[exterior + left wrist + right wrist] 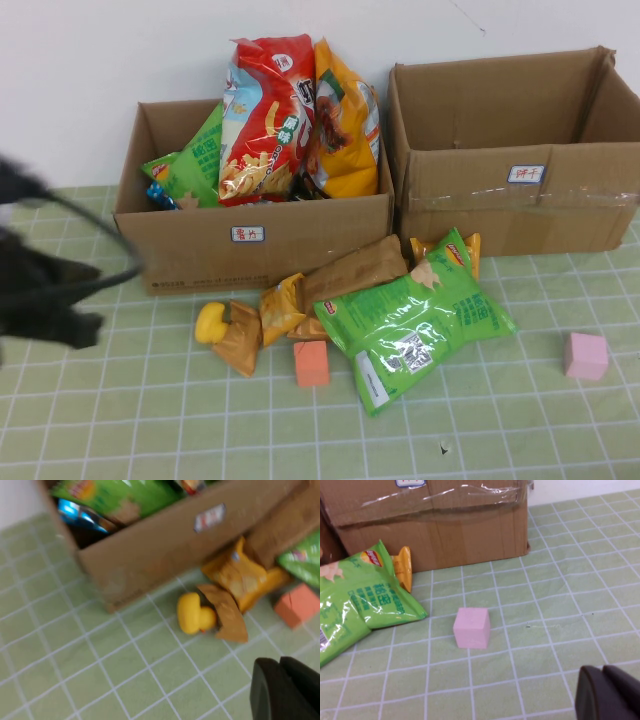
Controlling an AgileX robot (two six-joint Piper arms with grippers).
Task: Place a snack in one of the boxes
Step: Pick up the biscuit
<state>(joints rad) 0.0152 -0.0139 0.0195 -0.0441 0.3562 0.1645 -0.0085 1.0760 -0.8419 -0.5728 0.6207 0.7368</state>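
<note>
Two brown cardboard boxes stand at the back. The left box (250, 245) holds red, orange and green snack bags. The wider taped box (515, 190) on the right shows no snack inside. A green chip bag (415, 320), a brown bag (355, 272) and a yellow-orange bag (283, 305) lie on the mat in front of the boxes. My left gripper (282, 677) is shut and empty; it shows as a dark blur at the left edge of the high view (70, 310), apart from the snacks. My right gripper (602, 680) is shut and empty above the mat, near the pink block.
A yellow duck toy (209, 322), a small brown bag (240, 340), an orange block (311, 363) and a pink block (585, 355) sit on the green gridded mat. The pink block also shows in the right wrist view (471, 627). A white wall stands behind the boxes.
</note>
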